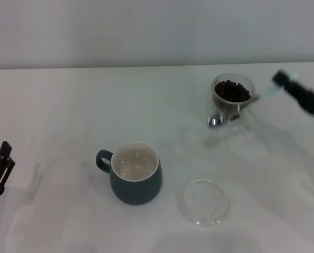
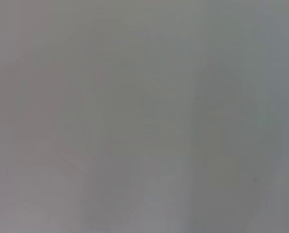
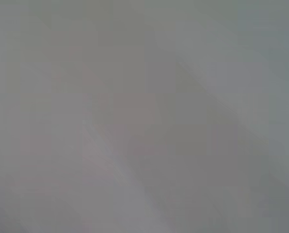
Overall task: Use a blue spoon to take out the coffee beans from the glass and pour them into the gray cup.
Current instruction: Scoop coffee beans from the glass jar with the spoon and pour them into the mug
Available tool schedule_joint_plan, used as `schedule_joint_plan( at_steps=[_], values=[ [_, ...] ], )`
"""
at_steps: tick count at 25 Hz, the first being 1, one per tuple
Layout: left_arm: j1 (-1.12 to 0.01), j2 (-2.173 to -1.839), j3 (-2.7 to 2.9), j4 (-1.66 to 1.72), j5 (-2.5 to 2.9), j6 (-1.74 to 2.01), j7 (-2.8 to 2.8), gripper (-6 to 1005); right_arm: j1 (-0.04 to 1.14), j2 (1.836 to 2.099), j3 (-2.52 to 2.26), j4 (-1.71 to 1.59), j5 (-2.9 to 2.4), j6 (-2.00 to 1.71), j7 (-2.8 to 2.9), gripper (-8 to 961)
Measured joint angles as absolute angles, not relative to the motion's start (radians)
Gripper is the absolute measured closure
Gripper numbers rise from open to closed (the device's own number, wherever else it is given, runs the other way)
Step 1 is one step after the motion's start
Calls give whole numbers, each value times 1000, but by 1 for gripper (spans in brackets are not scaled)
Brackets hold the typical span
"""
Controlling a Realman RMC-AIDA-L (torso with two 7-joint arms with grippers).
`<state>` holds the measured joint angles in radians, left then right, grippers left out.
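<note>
A dark blue-gray outside and a cream-white inside are shown by the gray cup [image 1: 136,173], which is set well apart from the black right gripper [image 1: 281,80]. Just beside that gripper, the pale light-blue handle end and shiny metal bowl of the blue spoon [image 1: 266,92] are seen, and near it the nearly black coffee beans [image 1: 232,90] are held in the clear glass [image 1: 232,98]. The table [image 1: 67,105] is seen as plain white, the saucer [image 1: 204,201] as clear, and the left gripper [image 1: 1,167] as black.

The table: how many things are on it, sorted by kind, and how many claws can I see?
Cups: 2, the gray cup and the glass holding the coffee beans
Spoons: 1, the blue spoon
Saucers: 1, the clear saucer
Claws: 2, the left claw and the right claw
Total: 6
</note>
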<state>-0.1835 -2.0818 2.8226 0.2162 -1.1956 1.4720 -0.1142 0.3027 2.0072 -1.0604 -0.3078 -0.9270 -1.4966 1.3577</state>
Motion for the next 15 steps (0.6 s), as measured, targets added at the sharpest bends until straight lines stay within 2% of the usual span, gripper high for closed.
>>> schedule_joint_plan(
  at_steps=[15],
  values=[
    [-189, -2083, 2821, 201, -1208, 1436, -114, 197, 408, 2009, -1063, -603, -1018, -1022, 1074, 806]
  ],
)
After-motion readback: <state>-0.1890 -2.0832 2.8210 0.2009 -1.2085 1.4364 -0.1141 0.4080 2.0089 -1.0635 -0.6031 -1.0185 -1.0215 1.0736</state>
